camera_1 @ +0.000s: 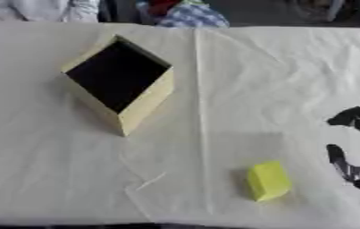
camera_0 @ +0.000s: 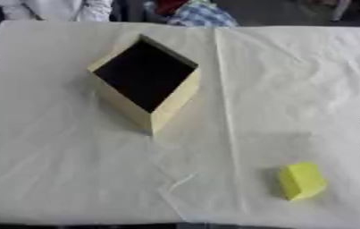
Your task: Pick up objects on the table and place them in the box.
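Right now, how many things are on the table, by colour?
Tan open box: 1
Yellow block: 1
Total: 2, both resting on the white-covered table, the block lying apart from the box, toward the near right.

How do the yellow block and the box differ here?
The box is pale tan, while the yellow block is bright yellow. The box is open-topped with a dark inside; the block looks solid. The box is clearly larger and sits farther back, left of centre; the block lies near the front right. Both rest on the white-covered table, untouched.
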Tool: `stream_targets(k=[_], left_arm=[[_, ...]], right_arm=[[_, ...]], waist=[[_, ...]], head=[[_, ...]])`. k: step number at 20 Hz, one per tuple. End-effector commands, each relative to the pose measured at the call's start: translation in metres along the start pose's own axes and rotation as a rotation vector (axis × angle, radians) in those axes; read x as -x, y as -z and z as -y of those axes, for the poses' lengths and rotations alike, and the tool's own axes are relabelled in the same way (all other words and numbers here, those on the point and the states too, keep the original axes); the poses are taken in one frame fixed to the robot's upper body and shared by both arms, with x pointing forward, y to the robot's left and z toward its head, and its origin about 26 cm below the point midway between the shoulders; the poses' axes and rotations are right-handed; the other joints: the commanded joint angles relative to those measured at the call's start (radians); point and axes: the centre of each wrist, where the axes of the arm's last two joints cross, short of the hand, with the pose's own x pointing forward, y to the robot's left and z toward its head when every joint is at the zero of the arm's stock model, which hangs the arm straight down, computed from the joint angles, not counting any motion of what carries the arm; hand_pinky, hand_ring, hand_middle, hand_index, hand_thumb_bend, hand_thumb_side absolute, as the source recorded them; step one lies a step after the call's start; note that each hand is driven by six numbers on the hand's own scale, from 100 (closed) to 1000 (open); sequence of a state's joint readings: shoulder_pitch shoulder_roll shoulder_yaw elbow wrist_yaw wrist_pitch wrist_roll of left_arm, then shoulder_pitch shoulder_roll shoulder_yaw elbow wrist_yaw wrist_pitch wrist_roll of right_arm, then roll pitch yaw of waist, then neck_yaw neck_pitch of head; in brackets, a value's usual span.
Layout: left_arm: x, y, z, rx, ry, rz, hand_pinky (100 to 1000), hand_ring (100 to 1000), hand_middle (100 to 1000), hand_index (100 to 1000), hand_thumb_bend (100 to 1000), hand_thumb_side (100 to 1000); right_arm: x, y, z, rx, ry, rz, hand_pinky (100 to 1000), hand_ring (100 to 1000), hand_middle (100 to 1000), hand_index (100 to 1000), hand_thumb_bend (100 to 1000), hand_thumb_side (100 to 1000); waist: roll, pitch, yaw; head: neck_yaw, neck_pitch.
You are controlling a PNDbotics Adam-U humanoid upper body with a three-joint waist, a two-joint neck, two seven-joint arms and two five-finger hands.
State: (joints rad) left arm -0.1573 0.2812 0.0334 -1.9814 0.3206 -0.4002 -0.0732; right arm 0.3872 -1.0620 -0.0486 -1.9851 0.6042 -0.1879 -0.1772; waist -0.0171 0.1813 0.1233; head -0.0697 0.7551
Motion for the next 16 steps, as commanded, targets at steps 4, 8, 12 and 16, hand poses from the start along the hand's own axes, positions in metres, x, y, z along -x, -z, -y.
stream_targets(k=[4, 8, 12, 16], left_arm=[[-0.006, 0.004, -0.003, 0.027, 0.018, 0.014, 726, 861, 903, 653, 100, 694], [-0.006, 0.004, -0.003, 0.028, 0.018, 0.012, 726, 862, 904, 653, 100, 695], [-0.006, 0.004, -0.002, 0.029, 0.016, 0.011, 726, 862, 903, 653, 100, 694], [-0.006, 0.004, -0.002, 0.029, 0.016, 0.011, 726, 862, 903, 653, 100, 694]], right_arm=[[0.000, 0.009, 0.016, -0.035, -0.005, 0.042, 776, 827, 759, 850, 115, 711], [-0.001, 0.012, 0.017, -0.074, 0.040, 0.050, 775, 831, 759, 869, 177, 606], [-0.004, 0.016, 0.017, -0.139, 0.089, 0.075, 779, 833, 759, 874, 278, 436], [-0.004, 0.020, 0.021, -0.183, 0.130, 0.075, 779, 832, 757, 873, 282, 429]], waist=[[-0.001, -0.014, -0.003], [-0.001, -0.013, -0.003], [-0.001, -0.015, -0.001], [-0.001, -0.016, -0.001]], head=[[-0.006, 0.009], [-0.009, 0.011], [-0.012, 0.011], [-0.013, 0.011]])
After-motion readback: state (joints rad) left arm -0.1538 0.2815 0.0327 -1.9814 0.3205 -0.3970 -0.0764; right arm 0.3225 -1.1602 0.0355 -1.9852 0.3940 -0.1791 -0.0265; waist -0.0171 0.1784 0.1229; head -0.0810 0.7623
